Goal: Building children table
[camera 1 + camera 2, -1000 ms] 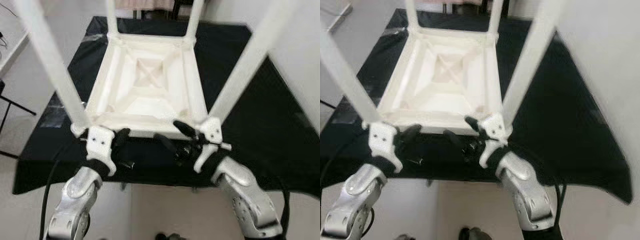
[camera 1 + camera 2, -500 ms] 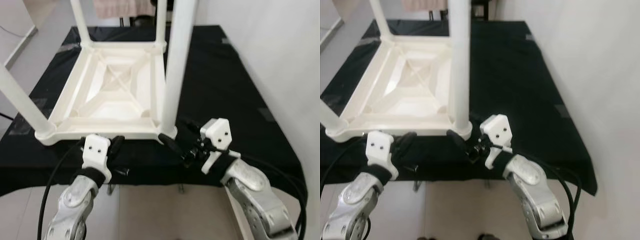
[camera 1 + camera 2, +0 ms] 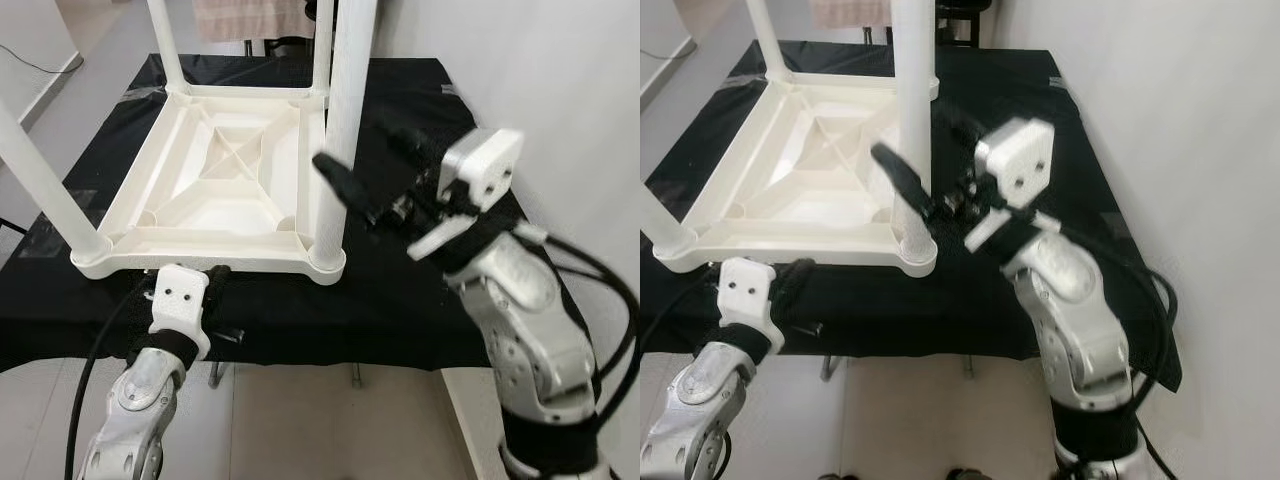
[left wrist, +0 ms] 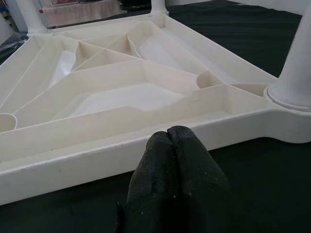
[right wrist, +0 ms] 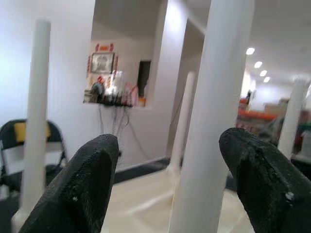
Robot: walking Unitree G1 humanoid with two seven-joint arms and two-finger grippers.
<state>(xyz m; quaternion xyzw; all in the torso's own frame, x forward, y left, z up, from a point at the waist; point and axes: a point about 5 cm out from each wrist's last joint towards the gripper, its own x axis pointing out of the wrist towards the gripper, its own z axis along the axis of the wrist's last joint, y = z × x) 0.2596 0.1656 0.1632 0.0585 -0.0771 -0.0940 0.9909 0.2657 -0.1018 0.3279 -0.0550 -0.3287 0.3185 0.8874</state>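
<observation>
A white children's table (image 3: 230, 190) is lying upside down on a black cloth (image 3: 420, 260) covering a work surface, its four legs pointing up. At about 7 o'clock in the left eye view, the left gripper (image 3: 214, 283) is sitting low at the near edge of the cloth, just short of the table's near rim. The left wrist view is showing what the head cameras are hiding: its two black fingers (image 4: 170, 160) are pressed together with nothing between them, their tips just in front of the rim, and beyond them the ribbed underside of the tabletop is spreading out. Moving toward 3 o'clock, the near right leg (image 3: 338, 130) is standing upright in its corner socket, and the right gripper (image 3: 365, 165) is raised beside it partway up. The right wrist view is making the relation plain: the fingers (image 5: 92, 179) are spread wide, one on each side of the leg (image 5: 209, 121), not touching it, with three other legs and a room with a chair (image 5: 9, 145) behind.
</observation>
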